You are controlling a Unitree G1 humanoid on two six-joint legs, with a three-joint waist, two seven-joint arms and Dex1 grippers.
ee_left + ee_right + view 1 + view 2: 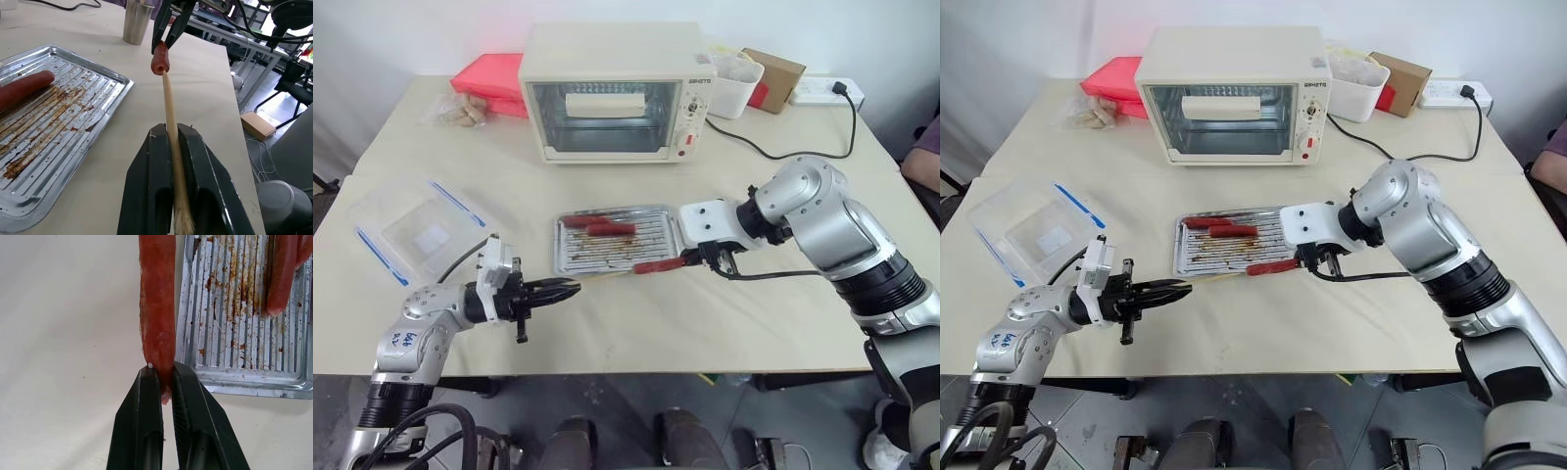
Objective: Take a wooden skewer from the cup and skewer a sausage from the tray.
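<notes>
Wooden skewer [599, 277] already out of the cup, clamped at its butt in the left gripper [570, 288] and lying roughly level, long axis running from the robot's left toward its right along the near rim of the tray [570, 260]. Sausage [659, 264] pinched at one end by the right gripper [697, 257], held just off the tray's near right corner, its long axis almost in line with the stick and its free end turned to meet the tip. Two more sausages [599, 226] left lying on the rack at the far side.

From the left wrist: black fingers [149, 191] clenched tight on the pale stick, point aimed straight at the round end face of the sausage and touching it or just entered; cannot tell how deep. Metal cup [137, 22] standing upright beyond, apart from the tray.

From the right wrist: fingers closed on the sausage's near end, the sausage's body stretching away along the tray's edge, over bare table beside the rim.

Judged so: picking of the stick done, sausage lifted off the rack, piercing only at its start. Remaining: pushing stick and sausage together along their shared axis until threaded.
</notes>
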